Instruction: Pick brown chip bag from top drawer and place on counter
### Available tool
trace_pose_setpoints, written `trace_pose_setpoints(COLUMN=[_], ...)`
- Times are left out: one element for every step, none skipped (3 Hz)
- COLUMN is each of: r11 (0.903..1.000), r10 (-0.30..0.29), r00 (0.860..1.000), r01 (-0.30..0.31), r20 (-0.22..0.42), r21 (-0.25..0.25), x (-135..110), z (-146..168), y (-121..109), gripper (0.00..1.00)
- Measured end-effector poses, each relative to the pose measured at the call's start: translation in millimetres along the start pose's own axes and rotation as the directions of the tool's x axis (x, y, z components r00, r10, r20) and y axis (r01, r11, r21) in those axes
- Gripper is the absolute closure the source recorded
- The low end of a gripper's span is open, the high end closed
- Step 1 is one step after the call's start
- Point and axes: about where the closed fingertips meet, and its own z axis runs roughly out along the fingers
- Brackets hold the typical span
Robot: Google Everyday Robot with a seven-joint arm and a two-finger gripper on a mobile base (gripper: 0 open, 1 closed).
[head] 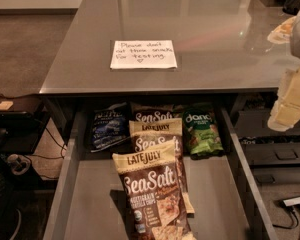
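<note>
Presently: top drawer stands pulled out from under the counter, with its grey floor and straight side walls showing. Five bags inside. Three are alike, dark brown with a cream top band, overlapping in a line from back to front near the drawer's middle. Front brown chip bag lies face up and slightly tilted, "LATE JULY" and "Sea Salt" readable, chip picture toward its lower end. Its top band rests over the lower part of the middle brown chip bag. That one in turn covers most of the rear brown chip bag, of which only the "Sea Salt" lettering shows, at the drawer's back under the counter's edge. Dark blue bag lies left of the brown ones, at the back-left. Green bag lies to their right, touching or just beside the middle one; cannot tell which. Counter is glossy grey and bears a white handwritten paper note near its front edge, above the drawer. Gripper hangs at the right edge of the view, pale cream, off the counter's front right corner and above the dark cabinet fronts beside the drawer, well apart from every bag. It is released. All three brown bags lie in the drawer.
</note>
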Motion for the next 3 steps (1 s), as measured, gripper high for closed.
trace_pose_setpoints(r11=[1.0000, 1.0000, 0.9996], r10=[0.000, 0.003, 0.014], r00=[1.000, 1.000, 0.995], r01=[0.000, -0.003, -0.012], r20=[0.001, 0.016, 0.095], r21=[0.000, 0.003, -0.024], x=[0, -1, -8], z=[0, 0, 17], y=[0, 1, 14], gripper=[0.00, 0.00, 0.00])
